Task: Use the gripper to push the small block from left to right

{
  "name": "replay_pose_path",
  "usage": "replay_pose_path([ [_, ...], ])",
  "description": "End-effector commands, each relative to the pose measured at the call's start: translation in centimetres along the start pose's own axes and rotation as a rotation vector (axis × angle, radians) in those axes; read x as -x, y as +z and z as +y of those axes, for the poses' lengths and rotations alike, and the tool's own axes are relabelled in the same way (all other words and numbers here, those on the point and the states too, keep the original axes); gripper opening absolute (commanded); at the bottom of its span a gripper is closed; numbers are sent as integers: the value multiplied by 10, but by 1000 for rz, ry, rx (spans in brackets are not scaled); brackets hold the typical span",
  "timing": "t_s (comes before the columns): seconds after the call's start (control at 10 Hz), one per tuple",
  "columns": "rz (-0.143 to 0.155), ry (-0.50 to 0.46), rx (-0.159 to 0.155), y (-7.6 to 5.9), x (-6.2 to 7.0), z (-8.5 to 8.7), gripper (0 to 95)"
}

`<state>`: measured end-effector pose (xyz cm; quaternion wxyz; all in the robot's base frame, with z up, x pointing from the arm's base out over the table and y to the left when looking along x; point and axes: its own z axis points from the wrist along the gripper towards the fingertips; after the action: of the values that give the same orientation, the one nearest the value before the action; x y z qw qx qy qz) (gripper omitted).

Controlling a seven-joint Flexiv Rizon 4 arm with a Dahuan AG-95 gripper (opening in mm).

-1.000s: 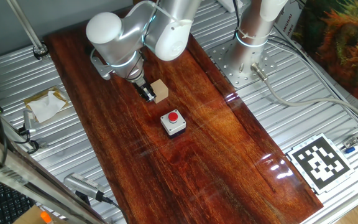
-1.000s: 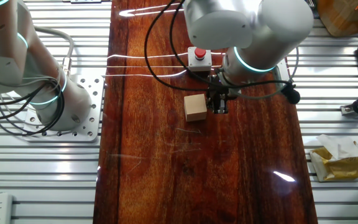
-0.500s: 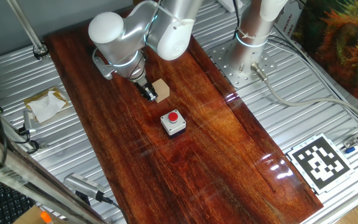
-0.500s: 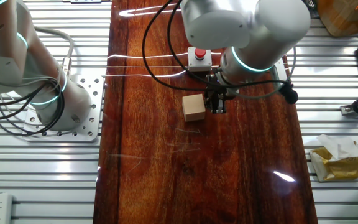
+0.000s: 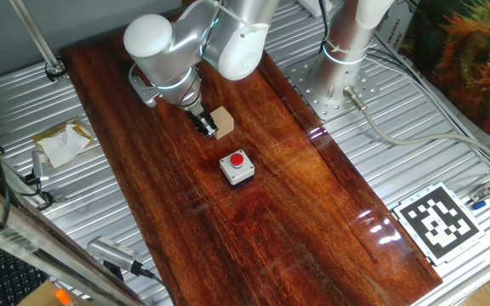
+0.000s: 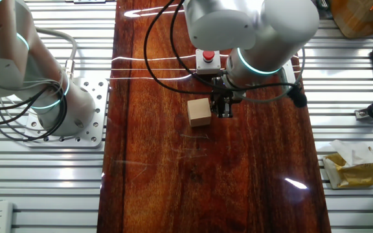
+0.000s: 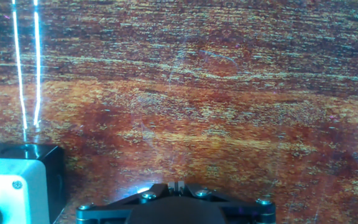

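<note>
1. The table top (image 5: 296,204) is a long slab of dark reddish-brown wood with a glossy, streaked grain that throws back bright lines of light; it lies on a bed of ribbed silver metal (image 5: 449,161).
2. The small block (image 5: 221,122) is a plain light-tan wooden cube with sharp edges and no markings, standing flat on the wood. In the other fixed view the small block (image 6: 199,112) shows a paler top face and a darker side.
3. The gripper (image 5: 204,127) is a narrow black tip under a silver-grey arm (image 5: 196,38) with rounded white joints. It stands upright at the block's 9 o'clock side in one fixed view, touching or just short of it; I cannot tell which.
4. In the other fixed view the gripper (image 6: 223,107) sits at the block's 3 o'clock. Its fingers look pressed together with nothing between them.
5. A grey button box (image 5: 236,168) with a round red button lies near the block, at its 5 o'clock in one fixed view.
6. In the hand view the button box (image 7: 17,186) fills the lower left corner.
</note>
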<state>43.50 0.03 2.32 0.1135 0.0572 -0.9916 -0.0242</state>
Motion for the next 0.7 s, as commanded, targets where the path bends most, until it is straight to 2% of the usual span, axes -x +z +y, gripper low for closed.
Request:
replay_pose_path([
  [0.1,0,-2,-1,0,0,0,0],
  [0.5,0,-30,-2,-8,-19,-27,0],
  [0.7,1,-30,-5,-8,-20,-28,0],
])
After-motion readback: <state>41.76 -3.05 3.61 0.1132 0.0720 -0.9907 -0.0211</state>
